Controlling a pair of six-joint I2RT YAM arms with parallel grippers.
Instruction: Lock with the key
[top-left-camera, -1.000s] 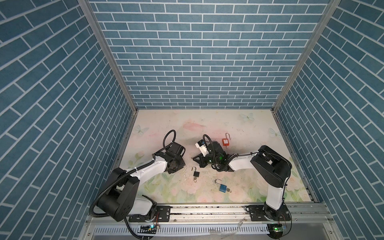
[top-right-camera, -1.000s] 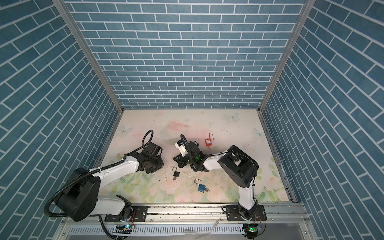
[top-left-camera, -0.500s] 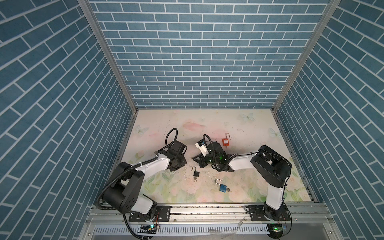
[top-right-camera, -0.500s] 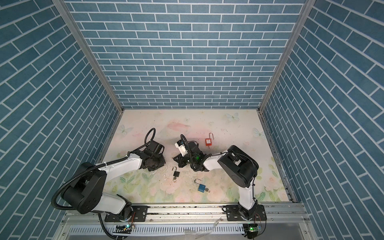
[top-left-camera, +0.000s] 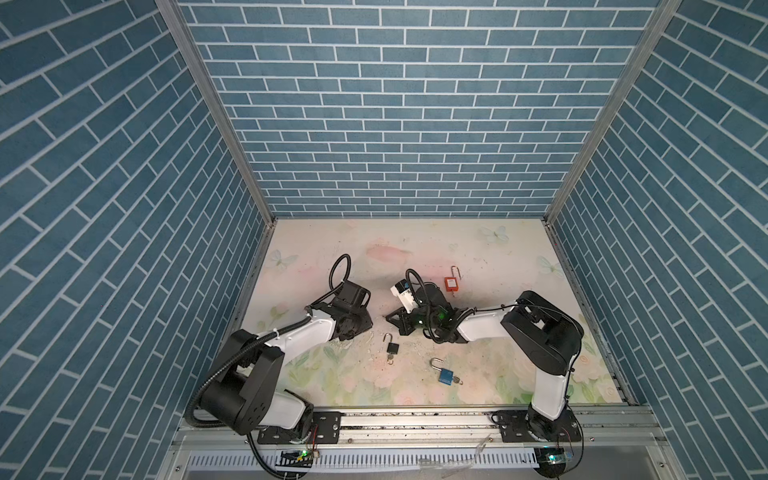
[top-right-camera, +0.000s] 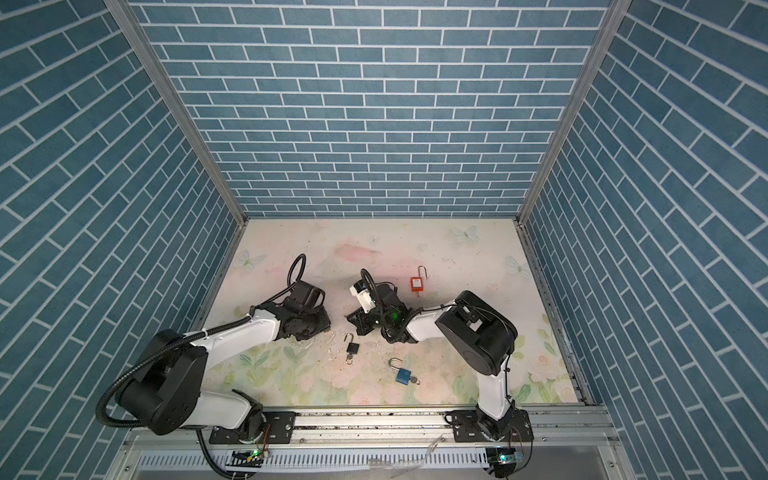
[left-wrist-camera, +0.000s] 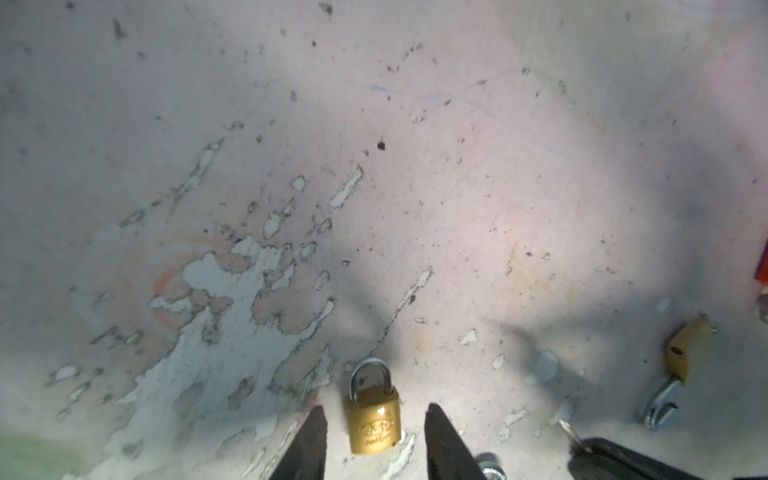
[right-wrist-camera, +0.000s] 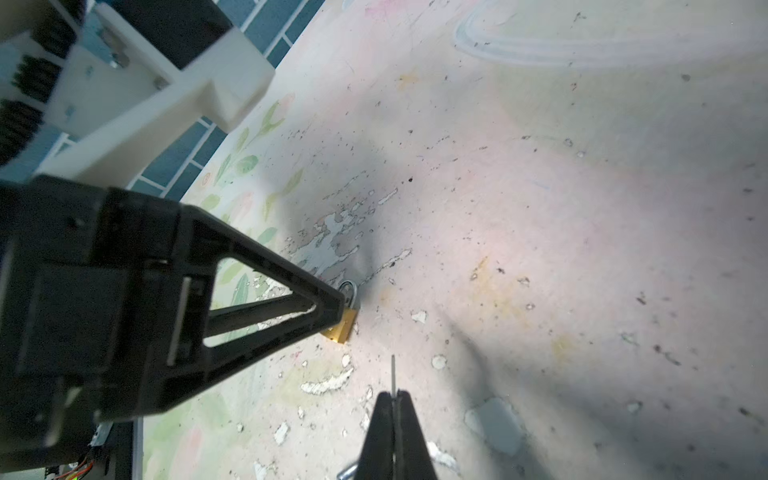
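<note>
My left pincer (left-wrist-camera: 374, 408): jaws partway apart, flanking the small brass padlock with steel shackle (left-wrist-camera: 374, 419), touching it on neither side. The padlock lies flat on the floral-print bench (top-left-camera: 415, 257), shackle pointing away from my wrist, both legs seated as far as I can tell. In both top views my left arm hides it. No key shows in it. I judge this lock shut, and the step as clearing off it cleanly. To do that well: hold both fingers off the body, back out straight along the lock's length, and lift before swinging. A sideways sweep would nudge it.

Next right in a top view: the black padlock with steel shackle (top-left-camera: 392, 348), key at its base, shackle looks open, lying free near both pincers.

My right pincer (right-wrist-camera: 393, 395): clamped tight on the thin silver key (right-wrist-camera: 392, 372), blade edge-on past the tips, near the brass lock but apart. The grip should stay firm so the blade can't twist.

Further right: the blue padlock (top-left-camera: 445, 376), key in and shackle open, then the orange padlock (top-left-camera: 451, 284) nearer the back wall, both apart from my pincers.

The left wrist view also shows a second brass padlock (left-wrist-camera: 685, 353), blurred, shackle seemingly open. Probably the next candidate.
</note>
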